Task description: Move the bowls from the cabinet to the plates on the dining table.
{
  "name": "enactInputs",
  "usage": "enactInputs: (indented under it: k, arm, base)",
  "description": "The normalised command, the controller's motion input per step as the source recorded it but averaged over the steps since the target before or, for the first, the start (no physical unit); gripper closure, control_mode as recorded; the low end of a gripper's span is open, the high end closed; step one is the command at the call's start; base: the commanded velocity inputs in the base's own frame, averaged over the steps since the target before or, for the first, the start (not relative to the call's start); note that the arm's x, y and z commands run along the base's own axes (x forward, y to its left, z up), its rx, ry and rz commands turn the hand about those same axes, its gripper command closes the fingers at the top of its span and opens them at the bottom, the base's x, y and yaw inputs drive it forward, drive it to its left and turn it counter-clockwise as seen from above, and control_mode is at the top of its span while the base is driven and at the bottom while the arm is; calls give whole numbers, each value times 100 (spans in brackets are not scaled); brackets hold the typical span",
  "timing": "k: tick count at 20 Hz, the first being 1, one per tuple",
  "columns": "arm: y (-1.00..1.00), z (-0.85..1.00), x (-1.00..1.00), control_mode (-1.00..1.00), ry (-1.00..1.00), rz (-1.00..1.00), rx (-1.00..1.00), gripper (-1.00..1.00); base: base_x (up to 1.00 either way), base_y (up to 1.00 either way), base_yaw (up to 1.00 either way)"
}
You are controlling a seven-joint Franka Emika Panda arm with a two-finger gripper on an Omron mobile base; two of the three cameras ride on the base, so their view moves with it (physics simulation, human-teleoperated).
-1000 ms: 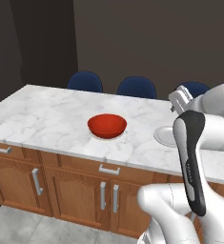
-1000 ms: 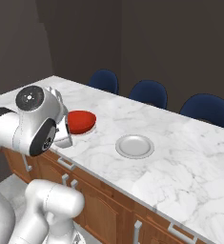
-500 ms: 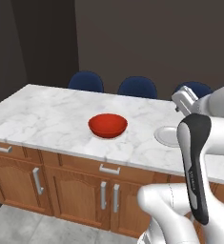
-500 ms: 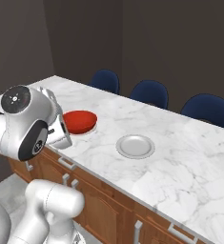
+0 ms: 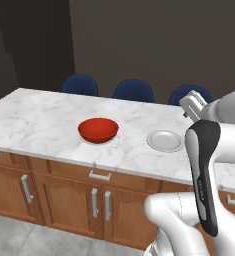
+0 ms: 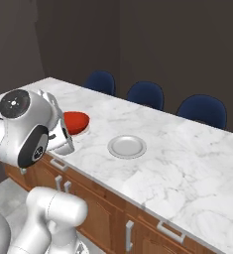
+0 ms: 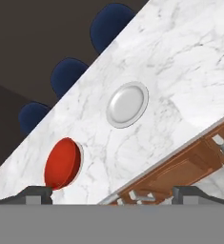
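the glossy red round bowl point(image 5: 98, 130) sits on one small pale grey-white round plate, of which a thin pale rim shows around it in the hand view point(image 7: 80, 159). it stands on the long white grey-veined marble dining table point(image 5: 39, 120), around the middle of its depth and roughly midway along the stretch of top seen in the left base view. the second small pale grey-white round plate point(image 5: 165, 140) lies bare on the same top, well apart from the bowl along the table's length and also around the middle of its depth.

three dark blue rounded chairs point(image 5: 133, 91) stand along the table's far edge. below the marble, the brown wooden cabinet base point(image 5: 64, 192) shows panelled doors and grey metal handles.

the two-finger gripper point(image 7: 113, 193) is held off the table's front edge, above the cabinet base, with the bowl on its plate and the bare plate both ahead of it in the hand view. its two dark fingertips point(image 7: 35, 193) stand wide apart, with nothing between them.
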Motion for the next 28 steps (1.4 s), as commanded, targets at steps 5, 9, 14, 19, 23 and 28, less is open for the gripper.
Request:
enactInputs:
  k: [5,9,14,19,23,28]
  arm:
    - [0,0,0,100,0,0,0,-100]
    - [0,0,0,100,0,0,0,-100]
    - [0,0,0,100,0,0,0,-100]
    - [0,0,0,100,0,0,0,-100]
    - [0,0,0,100,0,0,0,-100]
    - [0,0,0,100,0,0,0,-100]
  base:
    - [-5,-59,-4]
    - [-3,-52,-8]
    - [0,-10,-22]
    - [0,0,-25]
    - [0,0,-25]
    - [0,0,-25]
